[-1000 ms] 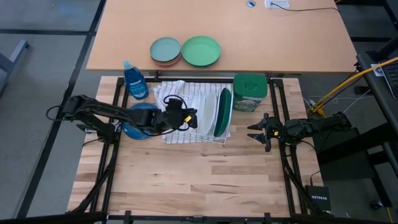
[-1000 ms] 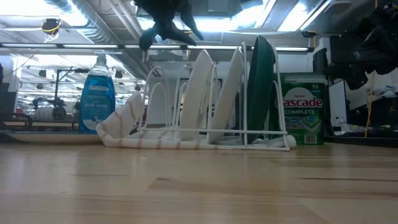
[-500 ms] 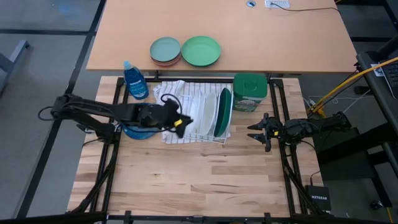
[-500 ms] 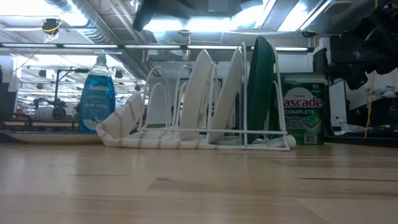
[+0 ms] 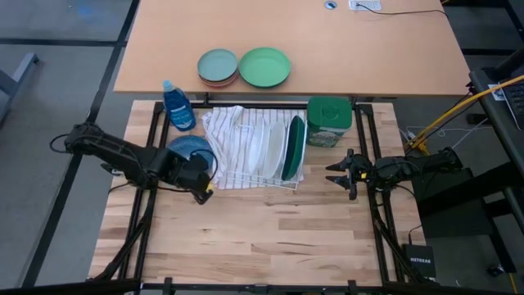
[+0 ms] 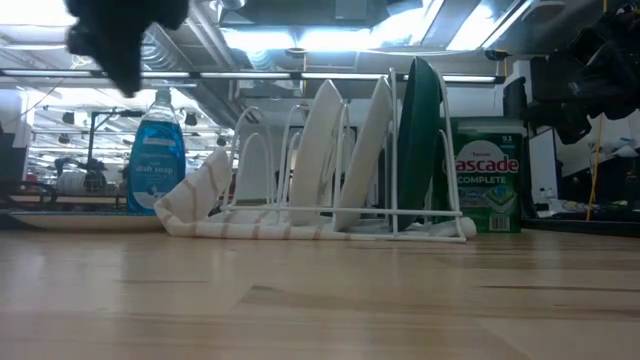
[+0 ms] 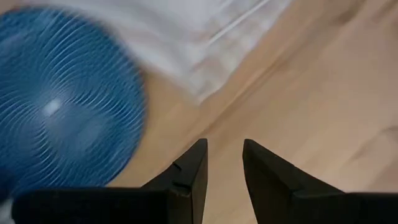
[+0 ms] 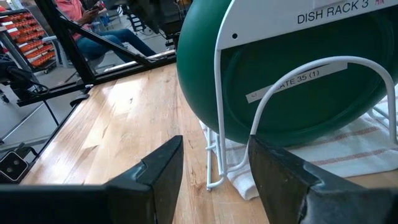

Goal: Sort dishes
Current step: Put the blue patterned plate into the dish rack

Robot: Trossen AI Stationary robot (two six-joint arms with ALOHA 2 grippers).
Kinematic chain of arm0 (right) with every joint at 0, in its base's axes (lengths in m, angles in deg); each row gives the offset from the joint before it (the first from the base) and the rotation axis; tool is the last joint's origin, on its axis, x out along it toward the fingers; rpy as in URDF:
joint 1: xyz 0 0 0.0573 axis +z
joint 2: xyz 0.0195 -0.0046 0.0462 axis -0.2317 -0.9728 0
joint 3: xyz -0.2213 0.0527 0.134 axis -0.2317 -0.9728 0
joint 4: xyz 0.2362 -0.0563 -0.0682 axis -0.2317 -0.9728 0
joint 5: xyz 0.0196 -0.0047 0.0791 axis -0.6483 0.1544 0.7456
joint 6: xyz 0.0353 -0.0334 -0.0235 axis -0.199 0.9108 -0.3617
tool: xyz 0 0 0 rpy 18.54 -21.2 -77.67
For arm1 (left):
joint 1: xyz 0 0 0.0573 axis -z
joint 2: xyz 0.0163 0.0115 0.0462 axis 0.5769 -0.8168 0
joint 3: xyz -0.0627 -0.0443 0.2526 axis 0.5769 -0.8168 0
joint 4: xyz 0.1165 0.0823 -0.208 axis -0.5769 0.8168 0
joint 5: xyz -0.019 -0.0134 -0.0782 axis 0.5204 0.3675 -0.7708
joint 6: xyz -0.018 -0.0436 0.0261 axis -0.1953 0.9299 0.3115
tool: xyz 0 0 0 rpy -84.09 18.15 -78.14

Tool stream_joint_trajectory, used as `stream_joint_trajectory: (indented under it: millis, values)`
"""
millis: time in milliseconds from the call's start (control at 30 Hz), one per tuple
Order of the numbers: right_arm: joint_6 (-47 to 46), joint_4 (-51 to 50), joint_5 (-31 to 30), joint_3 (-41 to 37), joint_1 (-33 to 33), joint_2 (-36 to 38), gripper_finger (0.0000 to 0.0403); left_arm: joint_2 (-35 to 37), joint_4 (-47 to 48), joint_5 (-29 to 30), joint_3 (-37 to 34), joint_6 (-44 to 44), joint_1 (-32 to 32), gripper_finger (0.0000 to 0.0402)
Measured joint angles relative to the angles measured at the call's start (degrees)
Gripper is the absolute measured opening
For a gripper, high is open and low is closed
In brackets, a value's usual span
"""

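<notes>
Dishes are split between two spots: a dark green plate [image 5: 294,148] and two white plates [image 5: 276,147] stand on edge in the white wire rack [image 5: 260,182], while the dark blue plate [image 5: 190,149] lies flat on the wooden table [image 5: 270,238], just beside the rack's left end. The green plate fills the rack's rightmost slot, the white pair leans in the slots next to it, and the slots toward the blue plate show bare wire. A striped towel [image 5: 223,131] lies under the rack and bunches up at that same end, touching the blue plate's rim. A blue soap bottle [image 5: 177,106] stands behind the blue plate, and a green detergent tub [image 5: 329,121] sits at the rack's far right corner. The whole near half of the table is bare wood.

Part of the blue plate's near edge is covered from above by the left arm. In the low view the left gripper [image 6: 120,30] is only a dark blur at the upper corner.

That left gripper [image 5: 201,190] hangs over the table at the blue plate's near right edge, fingers [image 7: 189,177] a small gap apart and holding nothing. The right gripper [image 5: 336,174] waits to the right of the rack, level, its fingers [image 8: 155,171] partly open and empty, pointed at the green plate.
</notes>
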Motion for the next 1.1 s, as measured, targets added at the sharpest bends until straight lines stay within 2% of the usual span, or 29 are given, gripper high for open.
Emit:
stream_joint_trajectory:
  millis: [100,333,500,767,900,1100]
  values:
    - [0.0,0.0,0.0,0.0,0.0,0.0,0.0186,-0.1,4.3,0.1,-0.1,2.9,1.5,0.0090]
    - [0.0,0.0,0.0,0.0,0.0,0.0,0.0186,-0.2,3.0,0.1,-4.6,3.0,3.7,0.0096]
    - [0.0,0.0,0.0,0.0,0.0,0.0,0.0186,-0.2,2.3,0.1,-9.2,5.7,3.8,0.0132]
    - [0.0,0.0,0.0,0.0,0.0,0.0,0.0186,-0.2,-1.2,0.5,-15.6,4.5,2.8,0.0199]
    - [0.0,0.0,0.0,0.0,0.0,0.0,0.0186,-0.2,-5.2,0.6,-19.7,3.8,2.8,0.0211]
    - [0.0,0.0,0.0,0.0,0.0,0.0,0.0186,-0.2,-8.0,1.2,-24.0,1.8,2.8,0.0206]
